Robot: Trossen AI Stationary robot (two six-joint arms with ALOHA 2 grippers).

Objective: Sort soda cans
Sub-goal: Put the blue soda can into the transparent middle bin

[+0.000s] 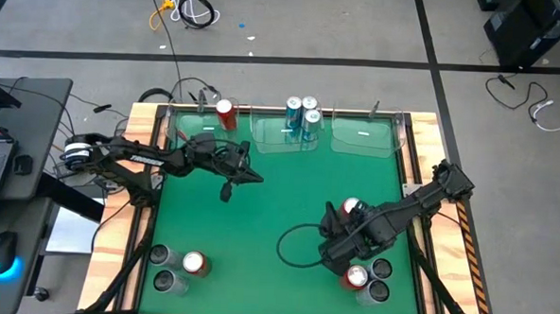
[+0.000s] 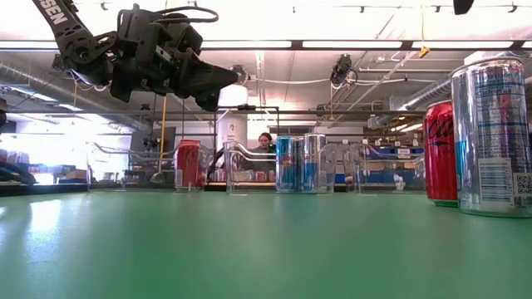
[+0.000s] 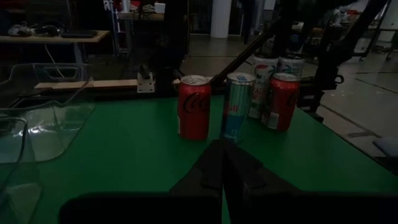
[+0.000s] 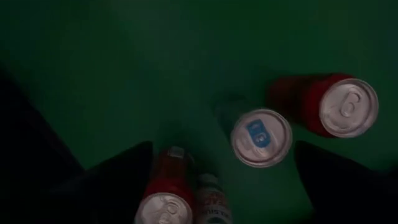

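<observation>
Blue-and-white metal can (image 2: 497, 133) looms beside red metal can (image 2: 440, 154). Right gripper (image 4: 221, 180) fingers spread wide above cans, gripping nothing. Left gripper (image 1: 232, 174) pinched together, empty, mid-table.

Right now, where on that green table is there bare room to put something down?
The widest free stretch of the green mat lies mid-table, between the left gripper and the cans at the front left corner. It is crowded under the right gripper, where cans cluster, and along the far bins.

Green table (image 1: 258, 222) carrying soda cans (image 1: 182, 269), bins (image 1: 363, 137)
</observation>
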